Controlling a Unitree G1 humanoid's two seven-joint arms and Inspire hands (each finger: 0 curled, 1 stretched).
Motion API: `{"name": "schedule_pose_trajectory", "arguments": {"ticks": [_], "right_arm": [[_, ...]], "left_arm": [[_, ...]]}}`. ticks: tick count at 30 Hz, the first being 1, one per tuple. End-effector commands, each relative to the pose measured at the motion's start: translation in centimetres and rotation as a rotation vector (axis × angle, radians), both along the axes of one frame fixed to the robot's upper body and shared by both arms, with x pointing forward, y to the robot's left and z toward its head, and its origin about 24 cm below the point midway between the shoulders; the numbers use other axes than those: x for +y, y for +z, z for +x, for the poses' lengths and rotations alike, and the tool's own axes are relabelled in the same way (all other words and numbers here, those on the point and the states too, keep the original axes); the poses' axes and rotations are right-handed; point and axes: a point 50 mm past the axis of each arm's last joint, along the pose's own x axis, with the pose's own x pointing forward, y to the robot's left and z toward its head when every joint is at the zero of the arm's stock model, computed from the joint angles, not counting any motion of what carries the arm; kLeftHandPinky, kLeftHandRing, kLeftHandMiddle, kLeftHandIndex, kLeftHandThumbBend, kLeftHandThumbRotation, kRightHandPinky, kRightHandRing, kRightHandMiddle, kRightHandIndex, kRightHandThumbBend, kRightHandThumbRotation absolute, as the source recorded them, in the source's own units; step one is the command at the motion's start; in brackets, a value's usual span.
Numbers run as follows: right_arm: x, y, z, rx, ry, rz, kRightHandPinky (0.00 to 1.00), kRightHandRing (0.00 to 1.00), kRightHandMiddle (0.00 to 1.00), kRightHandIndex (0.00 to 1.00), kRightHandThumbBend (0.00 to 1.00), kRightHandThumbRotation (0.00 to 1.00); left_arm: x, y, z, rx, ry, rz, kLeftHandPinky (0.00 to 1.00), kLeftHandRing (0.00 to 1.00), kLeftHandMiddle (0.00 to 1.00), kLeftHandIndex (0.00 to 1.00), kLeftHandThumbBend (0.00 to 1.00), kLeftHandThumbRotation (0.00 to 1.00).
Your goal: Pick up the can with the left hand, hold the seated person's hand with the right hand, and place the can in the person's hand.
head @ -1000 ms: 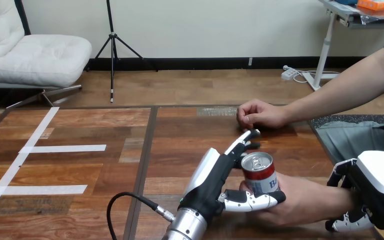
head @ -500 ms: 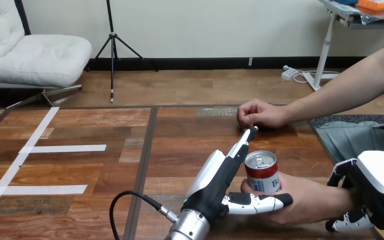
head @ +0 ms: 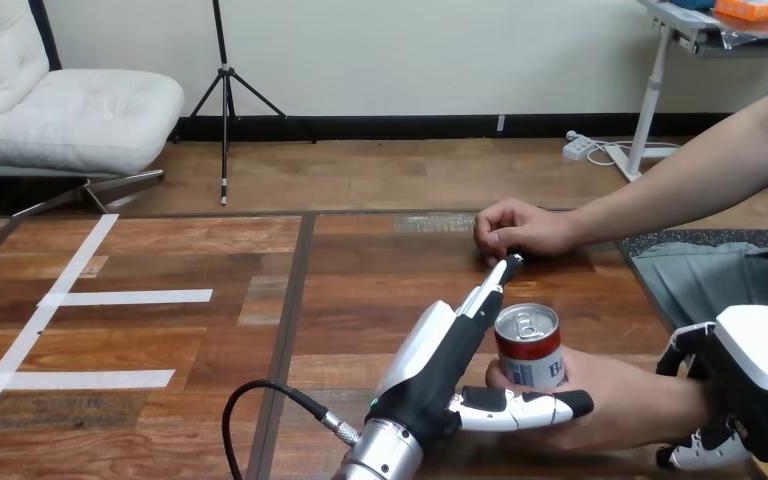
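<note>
At the brown wooden table's (head: 160,340) near right corner, the right hand (head: 755,375) is clamped on the person's wrist, with fingers curled over and under it. Just left, along the near edge, the person's hand (head: 610,400) grips the red-and-white metal can (head: 528,348), upright. The left hand (head: 440,365) is unclenched: fingers straight along the can's left side, thumb stretched across the near side of the person's hand. Can't tell if it touches the can. Toward the far edge, the person's other hand (head: 520,230) rests fisted on the table.
</note>
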Motion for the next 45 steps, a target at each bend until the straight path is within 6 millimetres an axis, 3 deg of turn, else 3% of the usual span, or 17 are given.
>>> {"name": "schedule_pose_trajectory", "arguments": {"ticks": [1,8,18,45], "right_arm": [[-0.23,0.56,0.49,-0.01,-0.023,-0.012,0.43,0.55,0.63,0.69,0.94,0.0],[-0.16,0.6,0.48,0.018,-0.024,-0.021,0.6,0.72,0.77,0.78,0.94,0.0],[-0.15,0.54,0.38,0.022,-0.023,-0.018,0.76,0.85,0.87,0.84,0.95,0.0],[-0.12,0.5,0.37,0.031,-0.013,-0.037,0.82,0.87,0.88,0.86,0.94,0.0]], "left_arm": [[-2.26,2.46,0.69,-0.094,-0.062,-0.049,1.0,1.0,1.0,1.0,0.87,0.39],[-2.24,2.39,0.75,-0.094,-0.062,-0.042,1.0,1.0,1.0,1.0,0.88,0.4],[-2.19,2.4,0.79,-0.099,-0.06,-0.037,1.0,1.0,1.0,1.0,0.88,0.39],[-2.17,2.49,0.9,-0.103,-0.059,-0.036,1.0,1.0,1.0,1.0,0.87,0.39]]}}
